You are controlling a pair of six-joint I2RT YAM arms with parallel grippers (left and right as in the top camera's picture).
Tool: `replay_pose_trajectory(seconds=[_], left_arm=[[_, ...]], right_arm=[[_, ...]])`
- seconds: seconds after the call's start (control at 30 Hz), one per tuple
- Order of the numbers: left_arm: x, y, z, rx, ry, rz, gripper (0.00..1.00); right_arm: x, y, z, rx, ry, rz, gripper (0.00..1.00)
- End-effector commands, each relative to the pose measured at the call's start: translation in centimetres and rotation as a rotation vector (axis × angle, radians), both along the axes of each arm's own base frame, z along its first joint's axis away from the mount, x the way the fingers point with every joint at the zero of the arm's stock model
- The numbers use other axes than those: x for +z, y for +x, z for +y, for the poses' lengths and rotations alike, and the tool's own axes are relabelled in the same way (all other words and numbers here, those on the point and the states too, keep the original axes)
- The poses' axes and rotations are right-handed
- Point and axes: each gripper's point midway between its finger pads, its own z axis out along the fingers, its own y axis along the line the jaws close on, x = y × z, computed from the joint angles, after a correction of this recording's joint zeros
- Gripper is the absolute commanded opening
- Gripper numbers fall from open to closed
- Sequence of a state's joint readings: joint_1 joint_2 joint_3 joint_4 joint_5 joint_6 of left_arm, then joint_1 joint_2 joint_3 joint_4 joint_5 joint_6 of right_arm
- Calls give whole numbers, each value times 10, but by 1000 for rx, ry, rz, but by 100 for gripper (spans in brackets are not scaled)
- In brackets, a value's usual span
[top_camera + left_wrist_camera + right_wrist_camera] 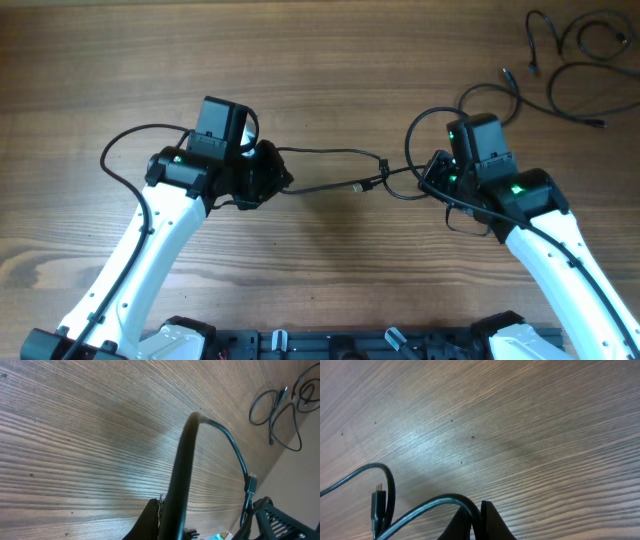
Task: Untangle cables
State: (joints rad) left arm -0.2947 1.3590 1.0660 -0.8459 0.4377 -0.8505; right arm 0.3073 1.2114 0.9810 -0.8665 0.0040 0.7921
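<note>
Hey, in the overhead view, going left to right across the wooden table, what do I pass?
Left arm's black gripper → thin black cable strung between the grippers, its small plug mid-span → right arm's black gripper → loose thin black cords at the far right.

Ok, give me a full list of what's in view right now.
held cable: two strands showing, black, strung between both grippers mid-table, with a plug end between them
loose cables: several, black, curled at the far right corner
table: one, brown wood, under everything
left gripper: one, black, centre-left, shut on the held cable
right gripper: one, black, centre-right, just opening on the held cable
</note>
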Motion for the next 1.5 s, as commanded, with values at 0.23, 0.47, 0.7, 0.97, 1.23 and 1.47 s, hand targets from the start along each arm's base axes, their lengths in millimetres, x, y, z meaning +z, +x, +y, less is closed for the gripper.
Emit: replay_pose_trajectory(seconds=[0.23, 0.47, 0.7, 0.97, 1.23, 1.47], left_arm=[[-3, 8, 18, 29, 83, -26, 4], [13, 3, -19, -236, -14, -167, 4], [11, 3, -23, -201, 15, -154, 4], [45, 29, -50, 75, -261, -73, 4], [67, 15, -86, 193, -471, 149, 4], [65, 3, -102, 217, -471, 211, 4]], right_arm=[[10, 20, -34, -127, -121, -89, 83], [21, 22, 28, 238, 80, -139, 100], [41, 9, 75, 570, 246, -220, 100], [70, -14, 113, 969, 371, -403, 100], [76, -17, 124, 1101, 323, -500, 91], [77, -18, 130, 1135, 305, -528, 76]])
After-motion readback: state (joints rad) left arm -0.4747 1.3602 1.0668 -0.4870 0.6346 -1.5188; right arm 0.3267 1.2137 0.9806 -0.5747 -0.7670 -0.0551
